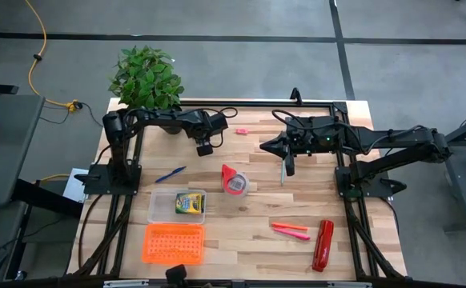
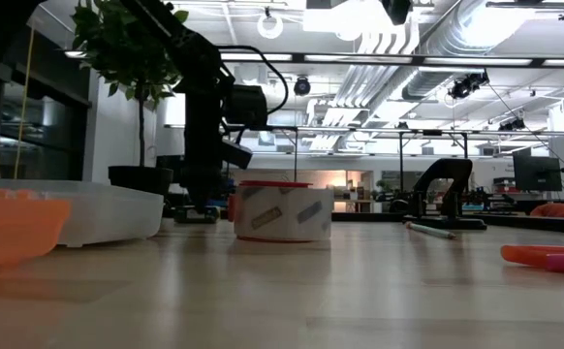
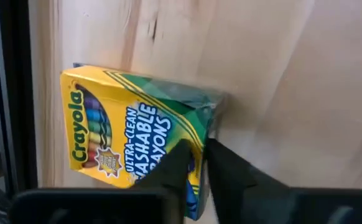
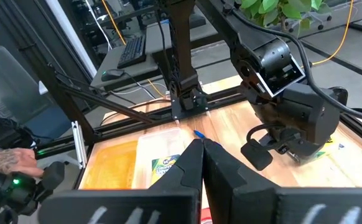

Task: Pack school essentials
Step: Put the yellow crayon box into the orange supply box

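My left gripper (image 1: 205,146) is at the table's far left, low over the wood, shut on a yellow-green crayon box (image 3: 125,124). The box also shows under the gripper in the right wrist view (image 4: 323,149). My right gripper (image 1: 267,146) hangs shut and empty over the far middle (image 4: 201,146). A second crayon box (image 1: 189,202) lies in a clear bin (image 1: 154,210). A blue pen (image 1: 170,174), a teal pencil (image 1: 283,169), pink-red markers (image 1: 291,231) and a tiny pink piece (image 1: 242,130) lie on the table. My left gripper pinches the crayon box between its two fingers (image 3: 180,163) at one narrow green edge (image 3: 196,127). The fingers come from above, pointing down. The printed face is up and level. Whether the box rests on the wood or hangs just above it, I cannot tell.
A red tape roll (image 1: 235,181) stands mid-table, between the bin and the pencil. An orange lid (image 1: 173,242) lies at the near left. A red stapler (image 1: 323,244) lies at the near right. A potted plant (image 1: 146,78) stands at the far left. A person's hand (image 4: 7,163) shows beyond the table.
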